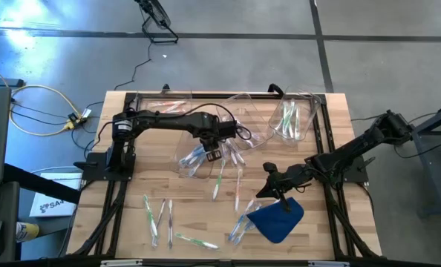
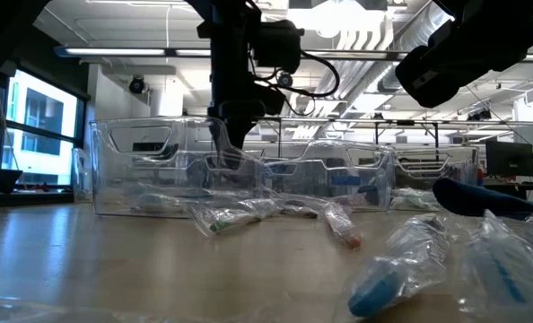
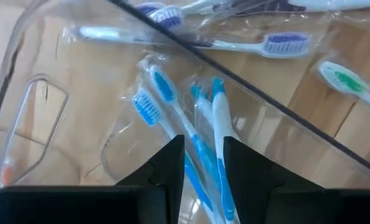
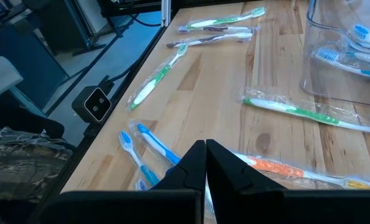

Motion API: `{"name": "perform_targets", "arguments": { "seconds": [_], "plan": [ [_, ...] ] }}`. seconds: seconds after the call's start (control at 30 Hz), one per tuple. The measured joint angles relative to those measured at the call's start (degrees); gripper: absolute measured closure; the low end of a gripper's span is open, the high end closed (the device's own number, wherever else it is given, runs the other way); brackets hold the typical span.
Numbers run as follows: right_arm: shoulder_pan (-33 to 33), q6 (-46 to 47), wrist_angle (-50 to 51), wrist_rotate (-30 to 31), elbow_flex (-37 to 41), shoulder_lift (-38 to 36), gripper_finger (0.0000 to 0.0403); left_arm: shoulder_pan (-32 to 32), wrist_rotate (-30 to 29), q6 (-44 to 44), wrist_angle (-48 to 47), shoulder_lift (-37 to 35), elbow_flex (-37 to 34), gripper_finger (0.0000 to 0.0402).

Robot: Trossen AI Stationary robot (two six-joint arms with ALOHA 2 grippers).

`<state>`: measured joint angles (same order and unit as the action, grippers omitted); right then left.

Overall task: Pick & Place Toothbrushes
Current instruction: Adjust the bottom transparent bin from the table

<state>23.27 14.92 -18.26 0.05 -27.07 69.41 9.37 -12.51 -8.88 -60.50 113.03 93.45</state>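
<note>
**Left tool over the near bin, toothbrushes strewn across the desk**

Wooden planks form the desk (image 1: 131, 222), ringed by grey floor with cables. On its near left part, several wrapped toothbrushes (image 1: 161, 215) with green and pink accents lie loose, some side by side, one further along toward the front edge.

From the left edge, the left arm stretches toward the middle, and the left tool (image 1: 213, 152) hangs above a clear plastic bin (image 1: 187, 167). Its fingers (image 3: 172, 162) stand slightly spread, and two blue-and-white brushes (image 3: 203, 137) show in the gap between them, lying in the bin; whether the fingers touch them cannot be told. More brushes fan out on the wood just right of that bin.

Toward the back right stands a second clear bin (image 1: 291, 119) with green-accented brushes inside.

On the right, the right tool (image 1: 272, 182) hovers with its fingers pressed together, holding nothing, just above a blue cloth (image 1: 280, 219) near the front. Blue brushes in wrappers lie touching the cloth's left edge.
</note>
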Motion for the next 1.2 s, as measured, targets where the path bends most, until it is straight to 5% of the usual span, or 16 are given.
{"name": "perform_targets", "arguments": {
  "seconds": [0.23,0.4,0.5,0.63,0.83,1.2],
  "plan": [
    [0.00,0.02,0.02,0.00,0.00,0.00,0.0399,-0.42,-3.08,2.32,0.95,0.00,0.02,0.0295],
    [0.00,2.46,0.02,0.00,0.00,0.00,0.0399,-4.67,-25.21,-10.23,-3.51,-1.71,-0.07,0.0295],
    [0.00,2.95,0.09,0.04,0.00,0.00,0.0399,-8.07,-32.55,-14.43,-9.62,-3.79,-0.22,0.0295],
    [0.00,3.05,-0.51,1.98,0.00,0.00,0.0399,-12.43,-32.18,-15.35,-13.40,-6.94,-0.20,0.0295],
    [-0.02,3.21,-1.27,4.56,0.02,0.00,0.0399,-21.32,-26.84,-13.89,-10.37,-8.96,0.74,0.0295],
    [-0.02,3.23,-2.12,4.55,0.02,0.00,0.0399,-31.95,-26.99,-13.28,-3.06,-9.14,5.47,0.0295]
  ]
}}
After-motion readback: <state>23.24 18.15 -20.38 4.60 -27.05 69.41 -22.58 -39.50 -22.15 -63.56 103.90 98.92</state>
